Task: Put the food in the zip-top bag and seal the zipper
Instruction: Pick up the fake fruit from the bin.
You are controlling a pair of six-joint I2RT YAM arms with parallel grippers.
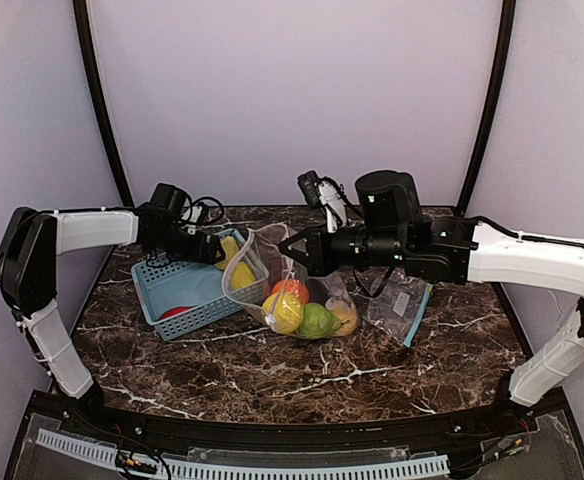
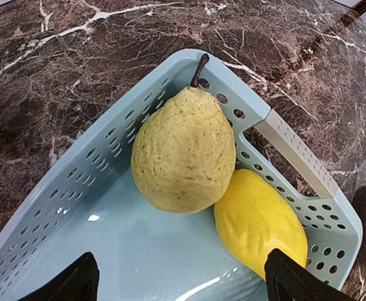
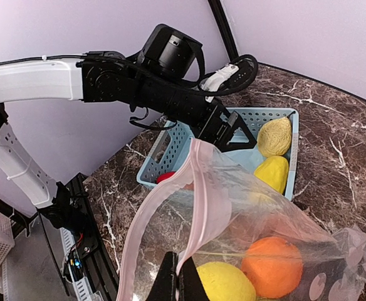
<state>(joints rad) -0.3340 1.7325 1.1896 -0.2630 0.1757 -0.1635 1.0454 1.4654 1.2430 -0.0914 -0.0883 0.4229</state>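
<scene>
Lining up the left gripper on the pear

Left gripper (image 2: 183,283) hangs wide open and empty over the light-blue basket (image 2: 108,147), its fingertips at the lower edge of the wrist view. The pear (image 2: 183,153) lies straight ahead between them. Its long axis points away, stem toward the basket's far corner, so the jaws straddle its width. A yellow lemon (image 2: 258,219) touches the pear's right flank, so a clean pick probably calls for centring on the pear. Right gripper (image 3: 177,282) is clamped on the pink zipper rim of the zip-top bag (image 3: 233,207), holding its mouth up just beside the basket, an orange (image 3: 277,266) inside. The left arm is nearer the pear.
</scene>
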